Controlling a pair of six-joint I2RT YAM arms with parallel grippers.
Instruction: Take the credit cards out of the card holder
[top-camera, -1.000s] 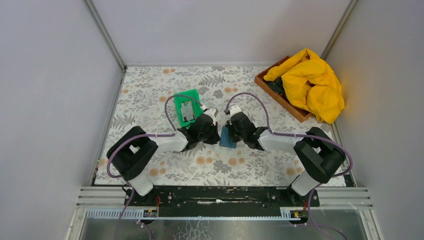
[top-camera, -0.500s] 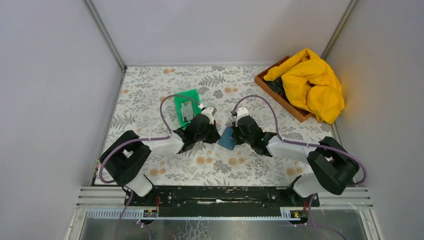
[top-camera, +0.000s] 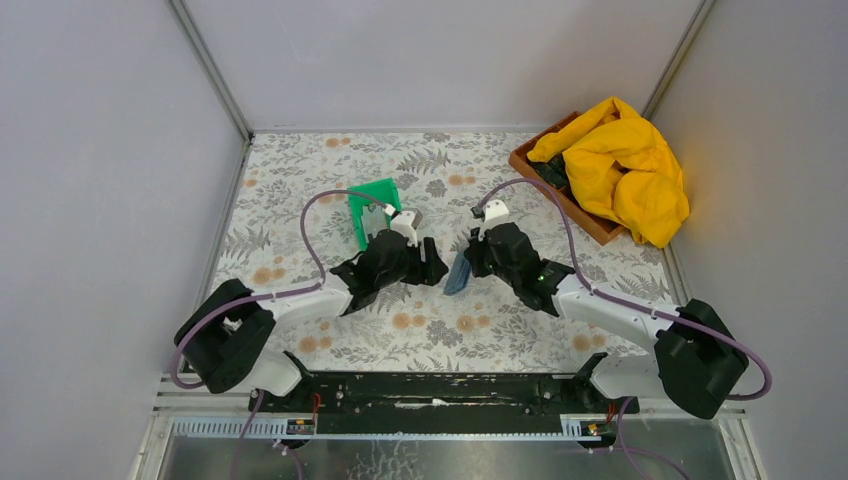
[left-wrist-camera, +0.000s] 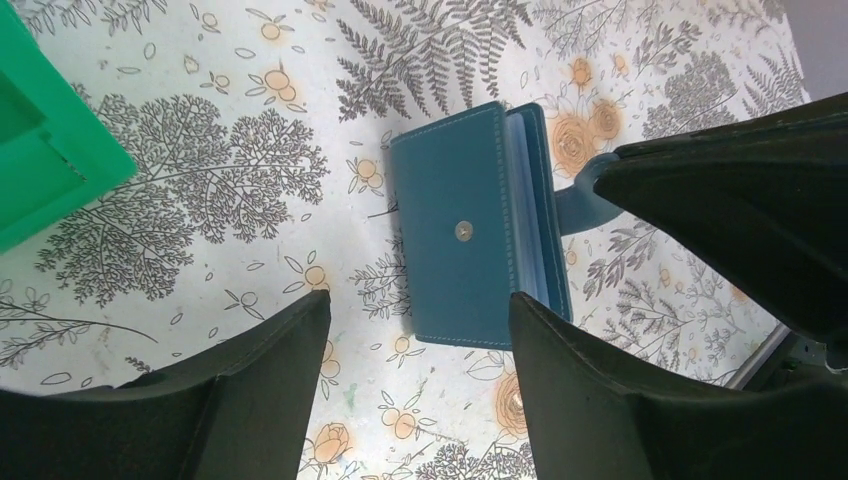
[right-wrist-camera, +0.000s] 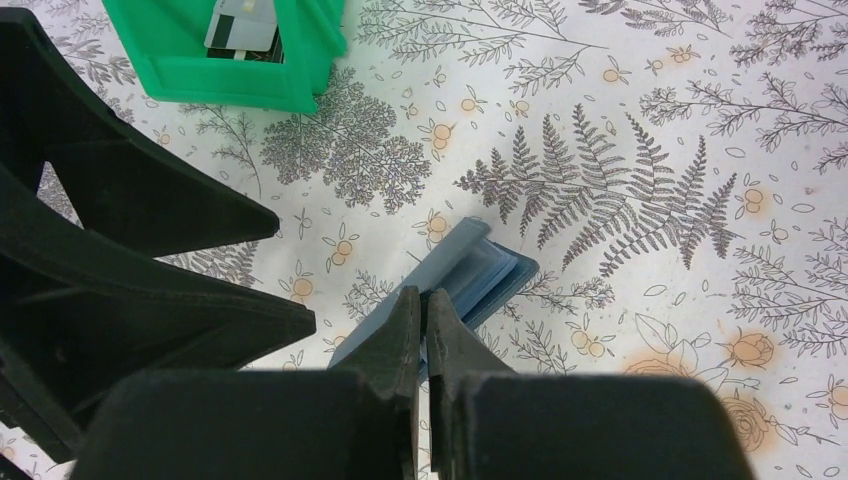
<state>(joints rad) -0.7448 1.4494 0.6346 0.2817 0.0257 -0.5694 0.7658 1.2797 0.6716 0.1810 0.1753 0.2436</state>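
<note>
The steel-blue card holder (left-wrist-camera: 470, 235) shows its outer cover with a small snap, and paler leaves fan out along its right edge. My right gripper (right-wrist-camera: 422, 300) is shut on the holder's closing tab (left-wrist-camera: 585, 195), holding the card holder (right-wrist-camera: 485, 268) tilted over the cloth. Just left of the card holder (top-camera: 458, 272), my left gripper (left-wrist-camera: 418, 322) is open with nothing between its fingers. Several credit cards lie in the green tray. No card shows inside the holder.
The green plastic tray (top-camera: 368, 200) sits behind my left gripper (top-camera: 432, 266). A wooden box (top-camera: 545, 185) at the back right holds a yellow cloth (top-camera: 625, 165). Grey walls enclose the flowered tabletop (top-camera: 300, 180).
My left gripper has opened and risen. The right gripper stays shut on the holder, which has turned more edge-on. Both arms' bases have swung outward.
</note>
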